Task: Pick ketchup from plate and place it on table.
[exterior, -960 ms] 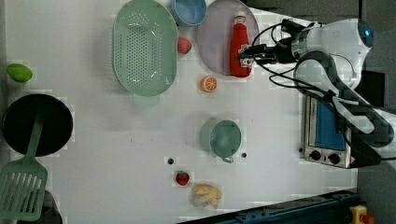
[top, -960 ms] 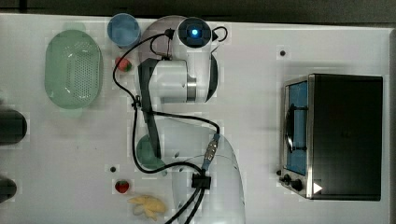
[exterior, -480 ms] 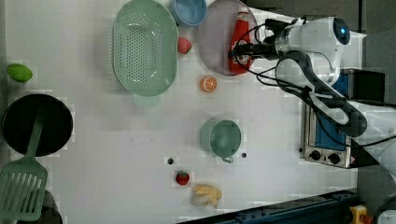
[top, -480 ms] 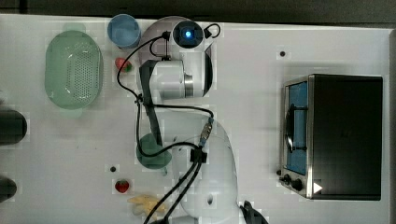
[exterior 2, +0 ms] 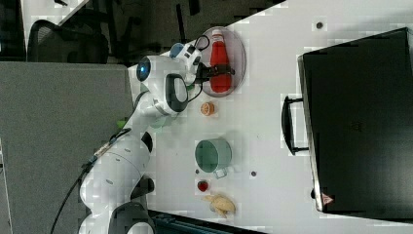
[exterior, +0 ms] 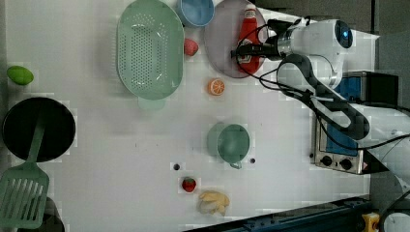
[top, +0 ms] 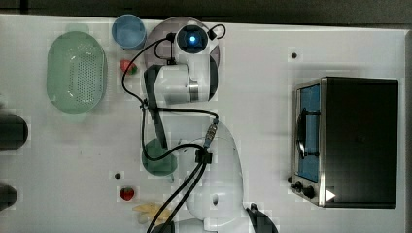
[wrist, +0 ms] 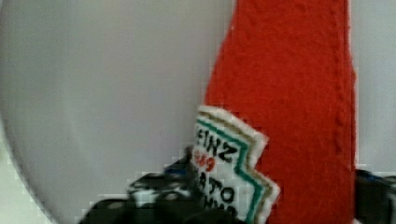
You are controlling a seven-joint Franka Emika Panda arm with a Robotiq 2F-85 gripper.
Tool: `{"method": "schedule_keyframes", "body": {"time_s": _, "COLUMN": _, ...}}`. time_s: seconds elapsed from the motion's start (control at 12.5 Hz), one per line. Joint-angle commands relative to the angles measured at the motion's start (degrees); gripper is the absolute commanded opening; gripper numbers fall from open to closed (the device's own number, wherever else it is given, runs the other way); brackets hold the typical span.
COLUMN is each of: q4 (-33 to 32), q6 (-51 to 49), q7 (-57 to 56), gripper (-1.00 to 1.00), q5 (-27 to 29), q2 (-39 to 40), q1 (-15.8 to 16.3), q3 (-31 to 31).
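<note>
The arm reaches low across the surface (exterior: 121,145) over the plate (exterior: 220,38), its end effector (exterior 2: 220,71) down at the ketchup (exterior 2: 220,61). The ketchup lies flat on the plate between the fingers (wrist: 154,196), which straddle its labelled body; whether they clamp it, I cannot tell.

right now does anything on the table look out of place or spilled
Nothing is spilled or broken. The one oddity is the ketchup, which lies flat on its side on the plate rather than upright, with the gripper straddling its lower body. The strawberries, orange half and cup sit loose on the table, undisturbed.
</note>
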Motion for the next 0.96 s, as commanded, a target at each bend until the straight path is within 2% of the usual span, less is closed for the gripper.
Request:
{"method": "schedule_keyframes", "body": {"time_s": 0.08, "q4": 0.9, "q6": 1.4, "q7": -2.0, "gripper": 0.18, "q5": 0.1, "q2": -1.1, "q1": 0.0, "q3": 0.4}}
{"method": "schedule_keyframes", "body": {"time_s": 0.48, "q4": 0.6, "q6": -1.0, "q7": 2.9, "gripper": 0.18, "q5": 0.3, "q2": -9.0, "q1": -0.7, "q3": 0.4}}
{"method": "schedule_keyframes", "body": {"time_s": 0.96, "q4": -0.9, "q6": -19.2, "q7": 5.0, "gripper": 0.18, "q5": 2.9, "q2": -24.8, "q1": -3.5, "q3": 0.3}}
